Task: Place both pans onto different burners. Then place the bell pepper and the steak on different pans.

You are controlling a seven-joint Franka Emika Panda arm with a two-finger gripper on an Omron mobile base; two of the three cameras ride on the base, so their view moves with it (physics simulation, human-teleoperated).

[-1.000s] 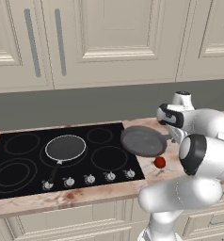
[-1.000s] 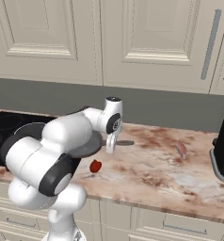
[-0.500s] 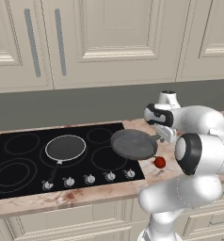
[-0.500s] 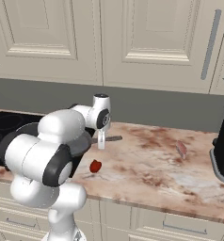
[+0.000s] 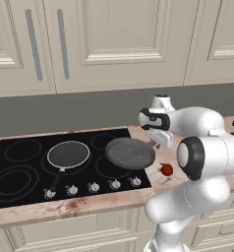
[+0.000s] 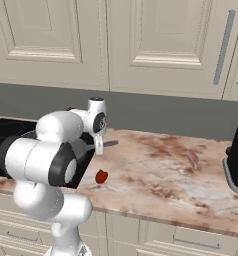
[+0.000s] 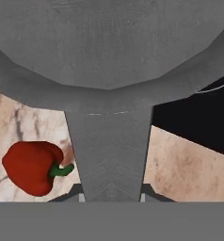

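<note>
1. On the black cooktop [image 5: 20, 167], seen from the left, the dark pan [image 5: 68, 154] sits on a burner [image 5: 70, 155]. The gripper [image 5: 156, 139] is clamped on the grey pan's [image 5: 130, 153] handle, holding it above the cooktop's right side, handle pointing right toward the arm.
2. From the right, the red pepper [image 6: 101, 176] lies on the counter [image 6: 156, 175] just below the gripper [image 6: 98, 145]. The pink steak [image 6: 192, 158] lies well apart, farther right.
3. From the hand, the grey pan's handle [image 7: 109, 150] runs straight up between the fingers. I think the pan should go down on a free ring.
</note>
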